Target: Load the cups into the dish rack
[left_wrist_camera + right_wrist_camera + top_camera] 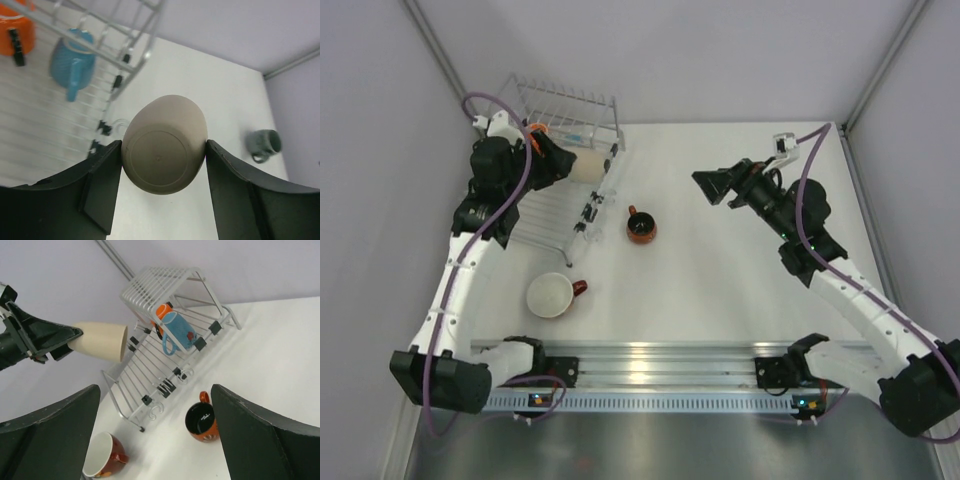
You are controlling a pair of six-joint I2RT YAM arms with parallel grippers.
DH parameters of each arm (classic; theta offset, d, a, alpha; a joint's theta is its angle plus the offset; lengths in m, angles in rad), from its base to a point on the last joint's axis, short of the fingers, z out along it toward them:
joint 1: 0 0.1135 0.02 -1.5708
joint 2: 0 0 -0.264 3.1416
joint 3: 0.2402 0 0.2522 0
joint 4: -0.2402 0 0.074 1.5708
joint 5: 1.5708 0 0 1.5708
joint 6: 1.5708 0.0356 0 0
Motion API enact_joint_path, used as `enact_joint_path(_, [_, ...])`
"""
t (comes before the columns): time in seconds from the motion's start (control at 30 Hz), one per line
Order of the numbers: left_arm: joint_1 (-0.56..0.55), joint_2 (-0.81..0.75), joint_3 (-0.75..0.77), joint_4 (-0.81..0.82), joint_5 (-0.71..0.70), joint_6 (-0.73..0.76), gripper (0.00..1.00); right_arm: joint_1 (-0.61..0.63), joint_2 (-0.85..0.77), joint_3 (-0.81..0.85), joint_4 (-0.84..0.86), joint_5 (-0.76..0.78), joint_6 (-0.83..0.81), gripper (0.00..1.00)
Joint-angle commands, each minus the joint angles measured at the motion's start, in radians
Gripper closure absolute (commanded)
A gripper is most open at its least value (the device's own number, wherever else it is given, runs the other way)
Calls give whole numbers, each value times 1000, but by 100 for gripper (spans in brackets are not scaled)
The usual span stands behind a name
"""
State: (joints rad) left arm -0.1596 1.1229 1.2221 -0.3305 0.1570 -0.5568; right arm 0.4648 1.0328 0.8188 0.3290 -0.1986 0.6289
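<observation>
My left gripper (563,160) is shut on the beige tumbler (588,166) and holds it on its side above the wire dish rack (552,215). In the left wrist view the tumbler's base (165,145) fills the gap between the fingers (102,185). The orange mug (15,32) and the light blue mug (72,60) sit in the rack (140,65). The dark red-handled mug (641,228) and the white red-handled cup (552,294) stand on the table. My right gripper (720,185) is open and empty, raised right of the dark mug.
The right wrist view shows the rack (150,285), the blue mug (180,332), the held tumbler (99,342), the dark mug (202,422) and the white cup (102,456). Walls close the left, back and right. A metal rail (650,365) runs along the near edge.
</observation>
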Motion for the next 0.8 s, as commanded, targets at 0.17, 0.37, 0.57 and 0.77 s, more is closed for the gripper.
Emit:
enact_joint_path(0.17, [129,95,79,-88,-272,196,100,-63,-97,54,-116,47,-86,7])
enact_joint_path(0.37, [150,196,115,-54,-427,293,100,-71,-143,57,-148,93,-115,6])
enact_joint_path(0.57, [184,328,171,-33,-536,331,100,-74,-165,57,-166,110,-127,6])
enact_joint_path(0.77, [218,469,234,11,-557,348,100,-72,-198,66,-189,145,-156,5])
